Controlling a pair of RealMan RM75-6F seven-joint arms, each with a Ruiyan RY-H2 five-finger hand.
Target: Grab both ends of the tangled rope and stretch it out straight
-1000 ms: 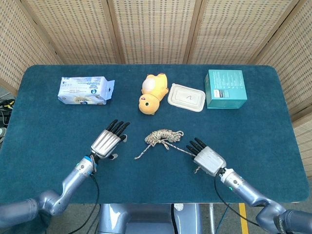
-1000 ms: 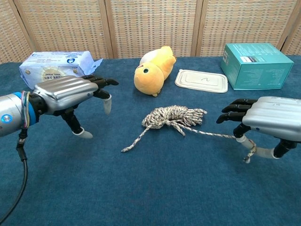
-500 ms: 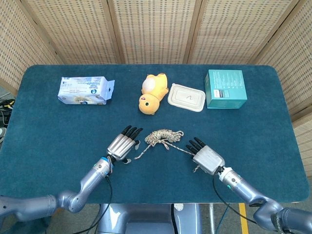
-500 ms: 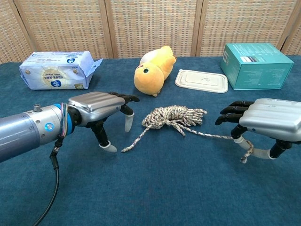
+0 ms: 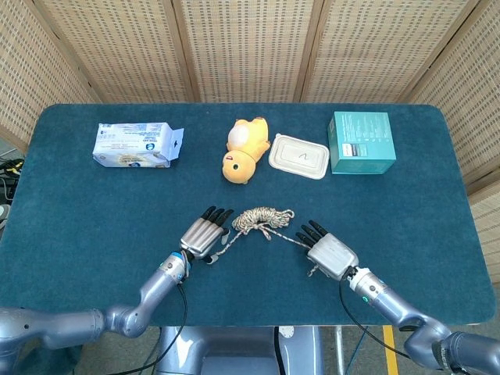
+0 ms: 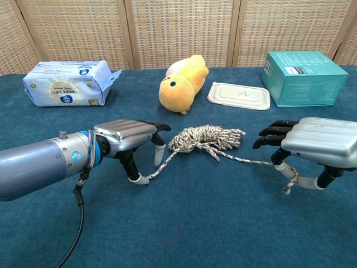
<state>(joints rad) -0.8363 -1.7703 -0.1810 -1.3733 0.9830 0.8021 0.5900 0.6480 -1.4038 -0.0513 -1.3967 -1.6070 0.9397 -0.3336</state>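
Note:
The speckled rope lies as a tangled bundle (image 5: 264, 217) (image 6: 206, 137) in the middle of the blue table. One strand runs right to my right hand (image 5: 332, 255) (image 6: 321, 142), which pinches the rope's right end (image 6: 288, 180) between thumb and a finger while its other fingers are spread. The rope's left tail (image 6: 159, 166) trails toward the front left. My left hand (image 5: 203, 233) (image 6: 125, 137) hovers over that tail with its fingers apart. Its thumb tip is beside the tail's end and one finger stands on the far side. It grips nothing.
At the back stand a wipes pack (image 5: 134, 144) (image 6: 66, 82), a yellow plush duck (image 5: 246, 148) (image 6: 181, 81), a white lidded container (image 5: 298, 156) (image 6: 240, 95) and a teal box (image 5: 361, 141) (image 6: 304, 77). Woven screens close off the far side.
My left hand has moved right across the table until it straddles the rope's left tail. The right hand has stayed about where it was, still pinching the right end.

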